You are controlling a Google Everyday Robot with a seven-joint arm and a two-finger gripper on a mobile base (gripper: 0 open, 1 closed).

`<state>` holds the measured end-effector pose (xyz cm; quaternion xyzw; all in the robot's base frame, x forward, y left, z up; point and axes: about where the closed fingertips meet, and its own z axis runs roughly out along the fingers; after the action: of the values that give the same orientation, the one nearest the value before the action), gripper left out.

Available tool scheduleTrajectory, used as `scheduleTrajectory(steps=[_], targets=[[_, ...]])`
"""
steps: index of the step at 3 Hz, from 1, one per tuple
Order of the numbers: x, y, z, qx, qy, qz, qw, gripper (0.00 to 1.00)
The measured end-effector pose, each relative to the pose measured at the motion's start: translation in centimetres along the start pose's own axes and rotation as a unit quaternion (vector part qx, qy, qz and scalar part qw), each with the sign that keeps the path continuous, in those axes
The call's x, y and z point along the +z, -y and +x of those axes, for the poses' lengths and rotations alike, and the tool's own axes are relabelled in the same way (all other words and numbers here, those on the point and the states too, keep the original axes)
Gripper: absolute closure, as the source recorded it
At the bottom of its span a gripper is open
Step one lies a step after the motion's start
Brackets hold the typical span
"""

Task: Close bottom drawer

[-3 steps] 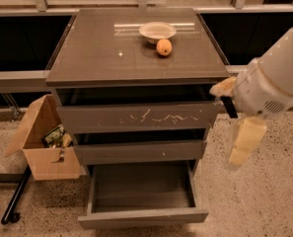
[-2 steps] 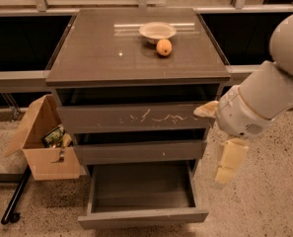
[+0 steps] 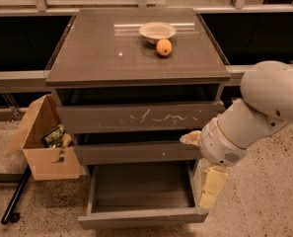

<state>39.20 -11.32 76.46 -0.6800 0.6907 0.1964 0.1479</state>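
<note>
The arm has swung in from the right and dropped over the last second. Its end effector (image 3: 195,169) now hangs at the cabinet's near right corner. One finger (image 3: 189,138) reaches left across the end of the middle drawer (image 3: 136,153), and the other (image 3: 211,184) points down beside the right wall of the bottom drawer (image 3: 141,217). The fingers are spread apart and grip nothing.

The bottom drawer itself has not moved. It is pulled well out toward the near side, its inside bare and its plain front nearest the camera. The scratched top drawer (image 3: 136,117) and the middle drawer also sit slightly out.

The move reads as an approach: the end effector is down near drawer level but beside the drawer, not in front of it. It probably has to come nearer and lower to get against the front before pushing it away.

On the counter (image 3: 101,48), a bowl (image 3: 157,31) and an orange (image 3: 164,47) rest undisturbed.
</note>
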Motion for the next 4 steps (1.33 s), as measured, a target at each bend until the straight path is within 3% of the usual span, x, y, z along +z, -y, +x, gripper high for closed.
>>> scheduleTrajectory(steps=[2, 3, 4], targets=[[9.2, 2.9, 6.7, -0.009, -0.026, 0.005, 0.9996, 0.0], [14.4, 4.3, 9.6, -0.006, -0.018, -0.003, 0.9998, 0.0], [20.9, 5.0, 11.7, 0.006, 0.008, -0.038, 0.9992, 0.0]])
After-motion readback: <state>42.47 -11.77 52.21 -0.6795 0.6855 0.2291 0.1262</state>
